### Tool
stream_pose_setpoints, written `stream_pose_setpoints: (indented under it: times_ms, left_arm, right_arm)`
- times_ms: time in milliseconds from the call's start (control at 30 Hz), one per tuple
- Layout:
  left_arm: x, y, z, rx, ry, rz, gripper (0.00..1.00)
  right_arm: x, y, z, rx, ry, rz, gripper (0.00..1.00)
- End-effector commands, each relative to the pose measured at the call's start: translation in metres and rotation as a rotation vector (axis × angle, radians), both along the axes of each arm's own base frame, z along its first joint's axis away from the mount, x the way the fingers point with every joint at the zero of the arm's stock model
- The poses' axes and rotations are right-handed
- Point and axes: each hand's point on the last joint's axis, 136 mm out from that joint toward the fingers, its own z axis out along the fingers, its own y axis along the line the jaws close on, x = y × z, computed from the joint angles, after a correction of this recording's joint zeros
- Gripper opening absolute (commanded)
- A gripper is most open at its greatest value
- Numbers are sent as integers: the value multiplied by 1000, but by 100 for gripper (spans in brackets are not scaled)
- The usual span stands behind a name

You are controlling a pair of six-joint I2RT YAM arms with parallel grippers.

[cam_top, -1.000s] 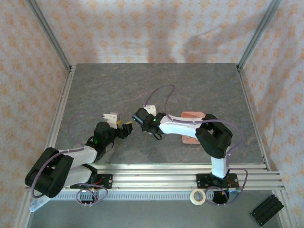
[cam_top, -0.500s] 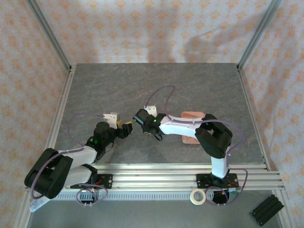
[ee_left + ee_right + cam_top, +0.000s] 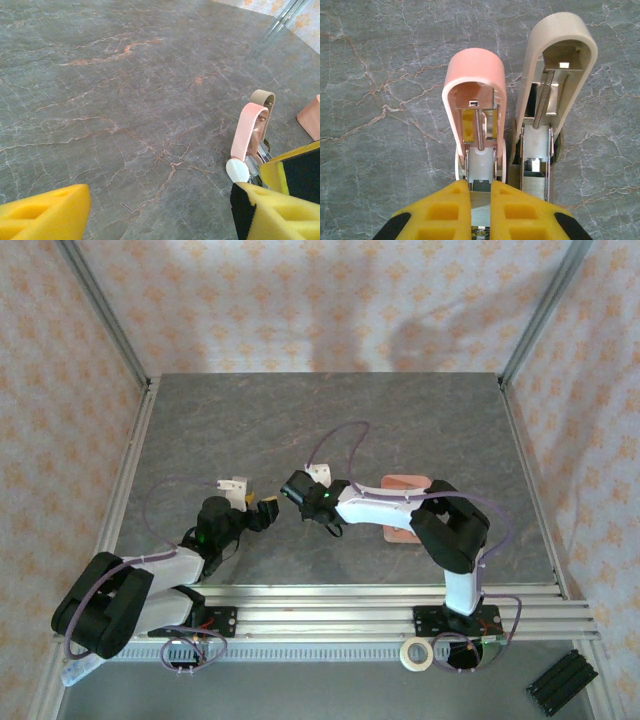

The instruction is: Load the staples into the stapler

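Two small staplers stand side by side with their lids swung up. One is the pink stapler (image 3: 475,100) and the other a beige stapler (image 3: 555,75). The beige one's channel holds a grey row of staples (image 3: 536,186). My right gripper (image 3: 480,200) hangs just over the pink stapler's open channel, shut on a thin grey strip of staples (image 3: 480,207). In the left wrist view the pink stapler (image 3: 248,131) stands just past the right-hand finger, and my left gripper (image 3: 160,220) is open wide with nothing between its fingers. From above, the left gripper (image 3: 262,508) and right gripper (image 3: 296,486) nearly meet.
One loose bent staple (image 3: 127,207) lies on the grey table (image 3: 125,75) between the left fingers. A pink block (image 3: 311,117) sits at the right edge of that view. A pink flat box (image 3: 405,502) lies under the right arm. A tape roll (image 3: 416,652) rests on the front rail.
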Motion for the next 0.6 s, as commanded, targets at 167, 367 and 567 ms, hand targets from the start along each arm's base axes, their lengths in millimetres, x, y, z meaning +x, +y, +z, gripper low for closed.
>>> stream_pose_setpoints:
  times_ms: [167, 367, 567]
  left_arm:
    - [4, -5, 13, 10, -36, -15, 74]
    - [4, -5, 13, 10, -36, -18, 74]
    - [5, -6, 13, 11, -37, -18, 75]
  right_arm:
    - [-8, -9, -10, -31, 24, -18, 12]
    - [-9, -11, -12, -41, 31, -21, 12]
    - [-11, -12, -13, -46, 35, -22, 12]
